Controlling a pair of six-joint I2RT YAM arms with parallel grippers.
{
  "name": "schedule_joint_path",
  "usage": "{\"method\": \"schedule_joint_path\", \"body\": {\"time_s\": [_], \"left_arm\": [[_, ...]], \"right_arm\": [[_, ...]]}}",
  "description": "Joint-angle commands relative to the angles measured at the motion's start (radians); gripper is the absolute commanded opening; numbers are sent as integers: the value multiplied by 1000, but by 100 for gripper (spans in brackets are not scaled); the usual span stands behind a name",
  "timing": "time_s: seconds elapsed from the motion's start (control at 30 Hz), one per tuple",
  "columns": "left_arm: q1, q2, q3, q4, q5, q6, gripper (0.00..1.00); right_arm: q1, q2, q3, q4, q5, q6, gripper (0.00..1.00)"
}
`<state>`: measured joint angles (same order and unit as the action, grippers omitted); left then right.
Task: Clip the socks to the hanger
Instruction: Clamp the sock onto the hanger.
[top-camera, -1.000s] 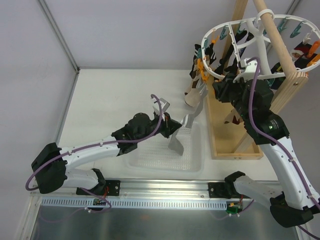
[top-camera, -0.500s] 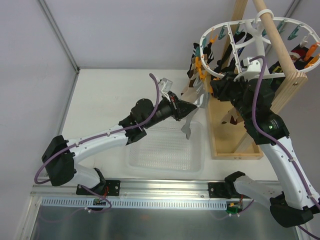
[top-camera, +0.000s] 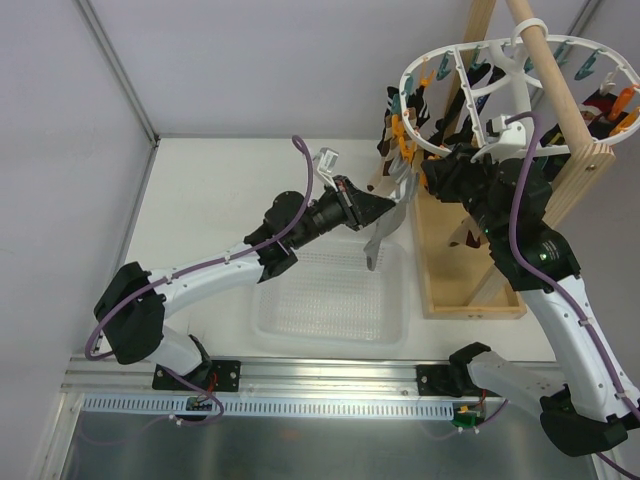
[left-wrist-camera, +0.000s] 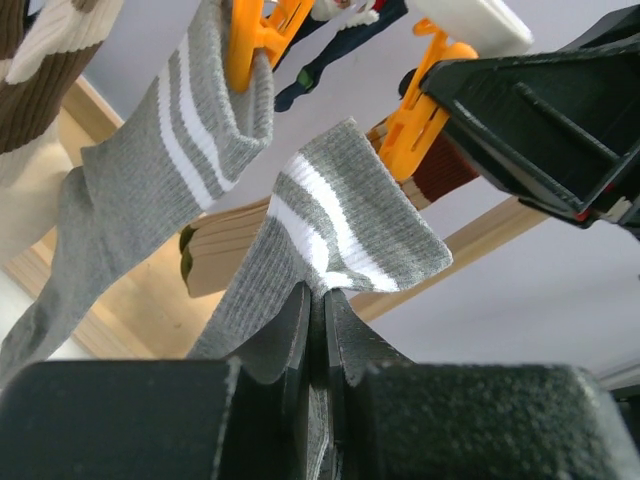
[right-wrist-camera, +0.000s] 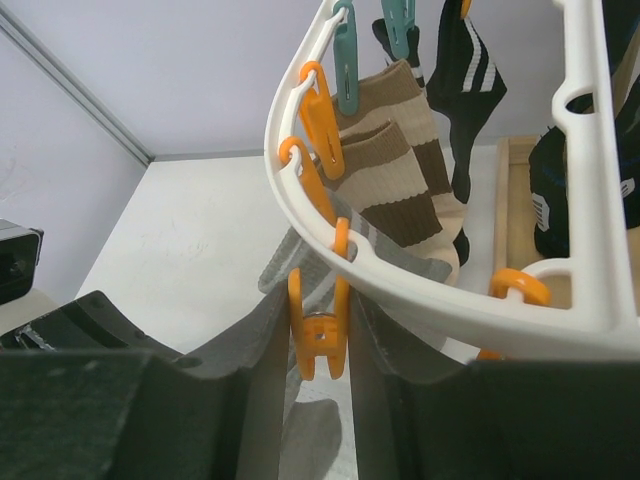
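Note:
The white oval hanger (top-camera: 428, 148) hangs at the upper right, with orange and teal clips. One grey sock (left-wrist-camera: 190, 150) with two white stripes hangs from an orange clip (left-wrist-camera: 255, 30). My left gripper (top-camera: 385, 215) is shut on the second grey sock (top-camera: 377, 245). It holds the sock's striped cuff (left-wrist-camera: 350, 220) up just below another orange clip (left-wrist-camera: 425, 110), beside the right gripper's black body (left-wrist-camera: 540, 120). My right gripper (right-wrist-camera: 318, 350) is shut on an orange clip (right-wrist-camera: 320, 335) under the hanger's rim (right-wrist-camera: 440, 290), with its fingers on both sides of the clip.
A clear plastic tray (top-camera: 330, 300) lies under the left arm. A wooden frame (top-camera: 470, 290) with a slanted pole (top-camera: 550, 70) stands at the right. A beige-brown striped sock (right-wrist-camera: 400, 190) and a black sock (right-wrist-camera: 470, 70) hang from nearby clips.
My left arm has lifted the grey sock from over the tray, up and to the right to the hanger's rim. The right gripper has stayed at the clip.

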<state>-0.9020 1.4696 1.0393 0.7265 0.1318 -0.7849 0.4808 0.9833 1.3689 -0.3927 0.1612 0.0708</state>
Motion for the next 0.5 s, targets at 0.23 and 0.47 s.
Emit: {"method": "schedule_joint_path", "body": {"time_s": [0.23, 0.47], "left_arm": [[3, 20, 68, 105, 52, -60, 0], [3, 37, 56, 113, 55, -79, 0]], "right_arm": [[5, -18, 15, 14, 4, 37, 1], [5, -34, 12, 25, 24, 41, 1]]}}
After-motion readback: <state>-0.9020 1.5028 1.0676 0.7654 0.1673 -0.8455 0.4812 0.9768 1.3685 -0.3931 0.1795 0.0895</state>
